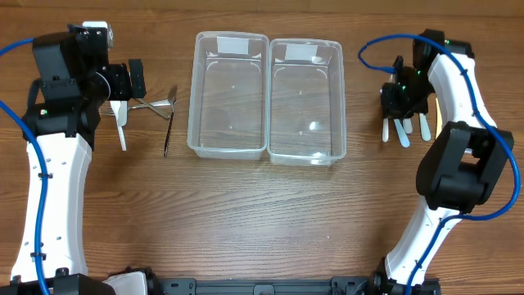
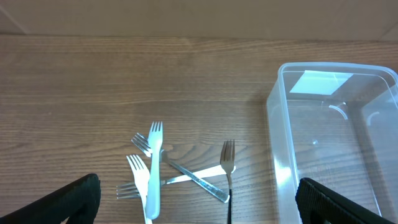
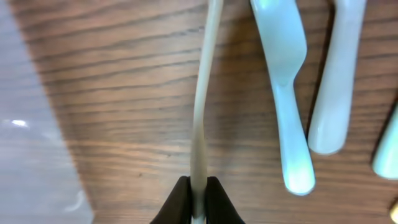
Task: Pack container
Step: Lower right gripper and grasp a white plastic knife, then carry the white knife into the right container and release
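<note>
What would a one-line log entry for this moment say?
left hand: open above forks | right hand: shut on white plastic utensil | clear containers: empty

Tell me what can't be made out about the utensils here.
1. Right wrist view: the white utensil in the right gripper is edge-on, its head cut off by the top edge; kind unclear.
2. Overhead: the right gripper covers the upper ends of the white plastic utensils.
3. Overhead: the left gripper hides part of the fork pile.
4. Left wrist view: the white plastic fork has its handle cut by the bottom edge.
</note>
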